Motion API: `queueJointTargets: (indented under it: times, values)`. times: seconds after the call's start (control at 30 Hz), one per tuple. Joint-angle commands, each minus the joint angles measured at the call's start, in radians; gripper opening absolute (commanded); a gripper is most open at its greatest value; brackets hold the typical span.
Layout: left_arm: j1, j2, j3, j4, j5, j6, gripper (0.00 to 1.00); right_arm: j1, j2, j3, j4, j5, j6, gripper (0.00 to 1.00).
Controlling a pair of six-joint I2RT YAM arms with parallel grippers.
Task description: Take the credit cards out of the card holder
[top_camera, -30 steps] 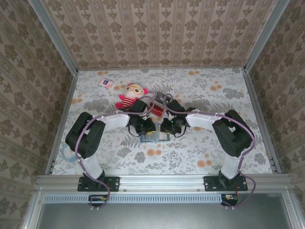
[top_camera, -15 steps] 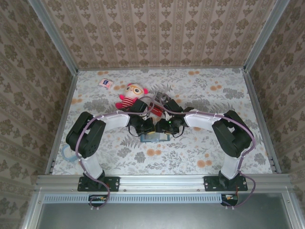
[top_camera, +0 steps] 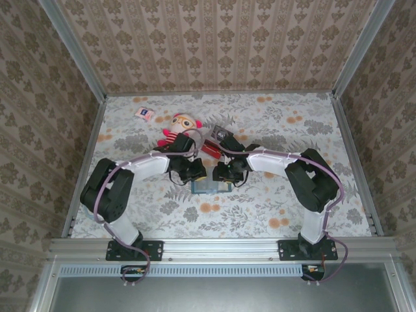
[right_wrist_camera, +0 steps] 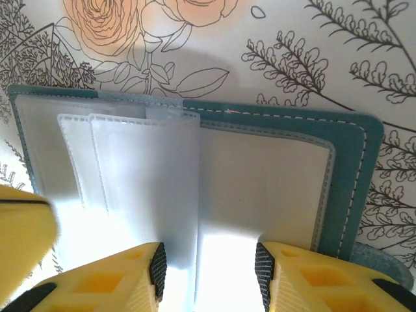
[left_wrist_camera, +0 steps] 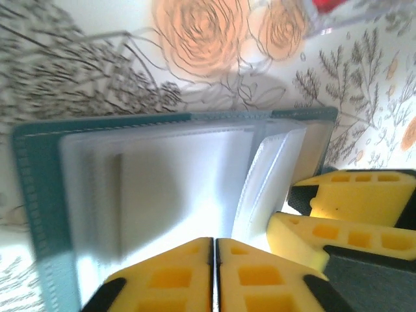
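Card holder (top_camera: 211,187) open flat, long axis L-R; L end effector (left_wrist_camera: 214,244) closed, R end effector (right_wrist_camera: 209,252) parted.

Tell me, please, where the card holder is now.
In the top view the card holder lies open at the middle of the table, on the near side of the plush doll, with the left gripper and right gripper over it.

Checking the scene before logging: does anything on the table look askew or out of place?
Nothing damaged. The card holder lies open, its clear sleeves fanned unevenly, one raised near the right end effector. Red and dark credit cards lie piled askew beside the plush doll.
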Motion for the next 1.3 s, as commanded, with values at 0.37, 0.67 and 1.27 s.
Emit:
queueJointTargets:
  times: [0.37,0.67,1.27]
  values:
    - [0.038,0.002,-0.047,-0.051,-0.038,-0.002,0.4,-0.002,0.063,-0.002,-0.076,0.073,0.005,0.45]
    - [0.037,-0.03,-0.024,-0.093,-0.08,0.024,0.31,-0.002,0.064,-0.002,-0.075,0.069,0.007,0.44]
    - [0.038,-0.011,-0.025,-0.036,-0.034,0.024,0.28,-0.002,0.073,-0.005,-0.068,0.055,0.012,0.43]
